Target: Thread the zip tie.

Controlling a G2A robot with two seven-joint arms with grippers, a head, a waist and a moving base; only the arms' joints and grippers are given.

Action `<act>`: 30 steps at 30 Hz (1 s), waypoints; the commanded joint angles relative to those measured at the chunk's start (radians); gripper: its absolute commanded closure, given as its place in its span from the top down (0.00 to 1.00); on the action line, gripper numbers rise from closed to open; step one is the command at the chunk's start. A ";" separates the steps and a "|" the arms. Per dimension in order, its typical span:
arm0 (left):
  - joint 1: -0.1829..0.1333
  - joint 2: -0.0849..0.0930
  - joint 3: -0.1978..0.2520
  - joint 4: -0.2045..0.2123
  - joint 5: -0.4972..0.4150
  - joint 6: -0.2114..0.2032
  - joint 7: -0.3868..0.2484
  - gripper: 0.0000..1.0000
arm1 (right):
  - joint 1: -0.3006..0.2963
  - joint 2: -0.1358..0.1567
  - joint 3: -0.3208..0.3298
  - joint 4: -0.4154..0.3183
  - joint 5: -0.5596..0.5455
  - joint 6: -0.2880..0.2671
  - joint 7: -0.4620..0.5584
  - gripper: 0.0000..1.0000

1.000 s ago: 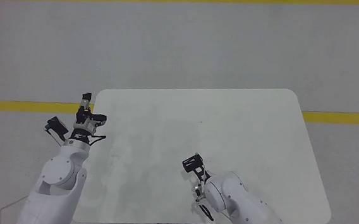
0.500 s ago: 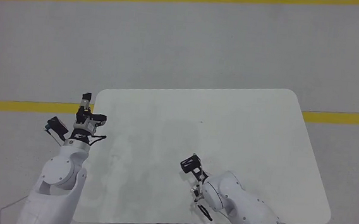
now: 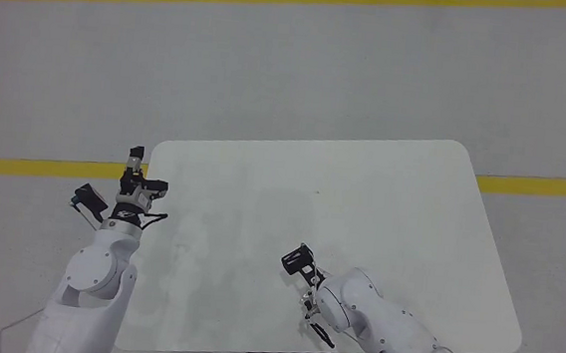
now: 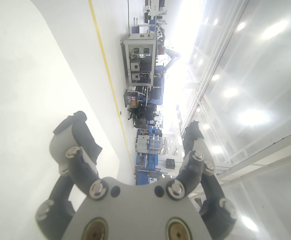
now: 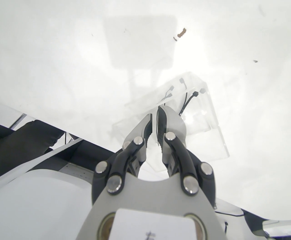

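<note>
My right hand (image 5: 156, 111) is nearly shut but not yet gripping a thin black plastic zip tie (image 5: 157, 123), with the clear plastic tray (image 5: 204, 118) just beyond its fingertips. My left hand (image 4: 136, 121) is wide open and empty. I'd grip a tie, lift slowly and keep it straight.

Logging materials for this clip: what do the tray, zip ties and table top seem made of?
The tray looks like clear rigid plastic, maybe acrylic: you see straight through its glossy walls. The zip ties look like thin black flexible plastic, likely nylon, with blocky heads. The table top is smooth, white, faintly reflective; perhaps laminate.
</note>
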State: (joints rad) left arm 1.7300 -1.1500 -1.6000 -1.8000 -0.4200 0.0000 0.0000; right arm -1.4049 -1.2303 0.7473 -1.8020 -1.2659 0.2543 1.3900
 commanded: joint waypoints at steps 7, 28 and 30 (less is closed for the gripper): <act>0.000 0.000 0.000 0.000 0.000 0.000 0.000 1.00 | 0.017 0.002 -0.010 0.019 0.010 0.009 0.000 0.14; 0.000 0.000 0.000 0.000 0.000 0.000 0.000 1.00 | 0.044 0.009 -0.046 0.018 -0.008 0.054 0.000 0.00; 0.000 0.000 0.000 0.000 0.000 0.000 0.000 1.00 | 0.041 0.012 -0.044 0.006 -0.009 0.055 0.000 0.00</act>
State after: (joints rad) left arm 1.7300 -1.1500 -1.6000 -1.8000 -0.4200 0.0000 0.0000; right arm -1.3627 -1.2195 0.7022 -1.7907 -1.2748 0.3090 1.3900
